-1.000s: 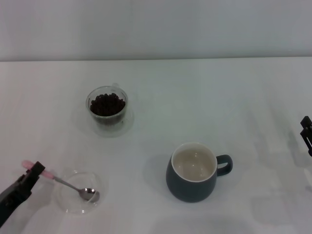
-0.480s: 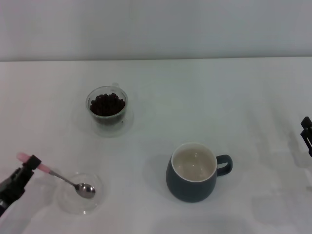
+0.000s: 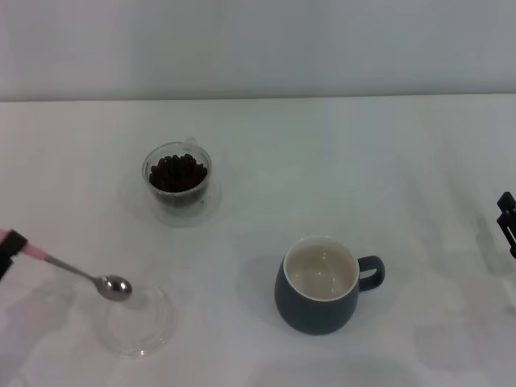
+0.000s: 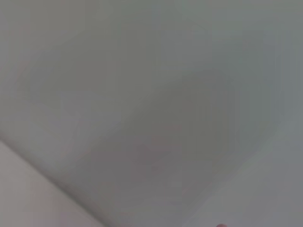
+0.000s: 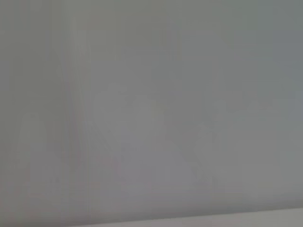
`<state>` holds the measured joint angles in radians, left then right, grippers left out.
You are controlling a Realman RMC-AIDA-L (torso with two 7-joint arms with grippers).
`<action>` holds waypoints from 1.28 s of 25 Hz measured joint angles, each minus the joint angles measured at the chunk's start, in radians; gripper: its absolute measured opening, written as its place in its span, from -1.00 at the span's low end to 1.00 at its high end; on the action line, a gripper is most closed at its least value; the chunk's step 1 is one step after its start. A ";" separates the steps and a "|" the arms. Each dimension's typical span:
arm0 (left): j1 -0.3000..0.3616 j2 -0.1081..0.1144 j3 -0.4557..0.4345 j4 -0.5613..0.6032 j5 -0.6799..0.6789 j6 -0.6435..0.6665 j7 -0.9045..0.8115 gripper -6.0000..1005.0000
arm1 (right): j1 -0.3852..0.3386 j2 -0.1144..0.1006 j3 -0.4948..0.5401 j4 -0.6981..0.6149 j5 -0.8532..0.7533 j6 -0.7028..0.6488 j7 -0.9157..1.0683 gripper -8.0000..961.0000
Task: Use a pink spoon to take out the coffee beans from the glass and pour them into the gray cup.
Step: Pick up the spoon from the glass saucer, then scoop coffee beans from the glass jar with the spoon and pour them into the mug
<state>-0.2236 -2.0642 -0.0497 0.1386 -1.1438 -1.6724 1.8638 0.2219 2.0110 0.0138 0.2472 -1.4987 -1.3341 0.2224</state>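
Pink spoon [image 3: 76,272]: held at its handle by left gripper [image 3: 6,250], jaws closed on it; bowl empty, above dish [image 3: 137,321].
Coffee beans [image 3: 177,172]: all in glass [image 3: 177,184].
Gray cup [image 3: 318,284]: empty; scooping and pouring remain.
Right gripper [image 3: 507,222]: idle, jaws' state unclear.

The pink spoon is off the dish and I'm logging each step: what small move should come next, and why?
Probably carry the pink spoon up toward the glass. The left gripper, at the picture's left edge, holds its handle, the bowl hangs empty above the clear dish, the coffee beans are unscooped, and the gray cup is empty.
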 joint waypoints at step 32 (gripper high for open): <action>-0.491 0.011 0.124 0.052 -0.185 0.534 -0.003 -0.74 | 0.114 0.008 0.051 -0.002 -0.001 0.028 0.000 0.29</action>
<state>-0.7143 -2.0534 0.0742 0.1910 -1.3286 -1.1380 1.8603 0.3355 2.0188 0.0651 0.2451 -1.5000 -1.3061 0.2224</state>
